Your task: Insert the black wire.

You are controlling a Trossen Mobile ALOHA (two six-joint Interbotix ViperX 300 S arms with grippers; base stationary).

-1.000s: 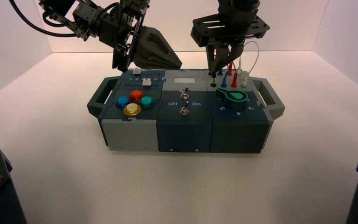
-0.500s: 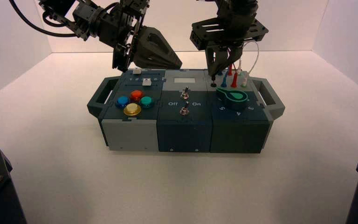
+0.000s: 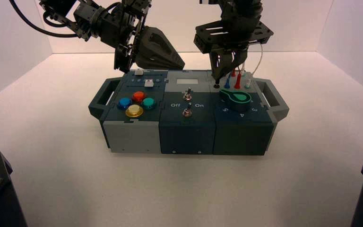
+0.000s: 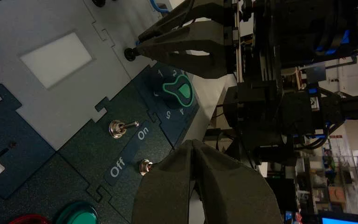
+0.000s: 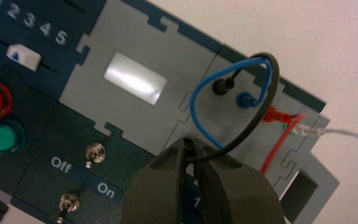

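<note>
The black wire (image 5: 271, 88) arcs over the grey socket panel (image 5: 200, 112). Its far plug (image 5: 221, 86) sits in a socket beside the blue plug (image 5: 245, 99). My right gripper (image 5: 189, 142) is shut on the wire's other plug (image 5: 192, 149). In the high view that gripper (image 3: 216, 75) points down just above the open front socket (image 3: 216, 87) on the box's (image 3: 189, 130) right section. The left wrist view shows the right gripper (image 4: 131, 53) with the plug tip close to the panel. My left gripper (image 3: 181, 65) hangs shut behind the box's middle.
Blue (image 3: 227, 82), red (image 3: 237, 81) and white (image 3: 247, 81) plugs crowd the sockets right of the gripper. A green-faced knob (image 3: 238, 98) sits just in front, two toggle switches (image 3: 187, 103) in the middle section, and coloured buttons (image 3: 134, 103) on the left. Handles (image 3: 272, 97) stick out at both ends.
My right gripper has shifted and tilted slightly over the sockets, still holding the plug. The left arm has not moved.
</note>
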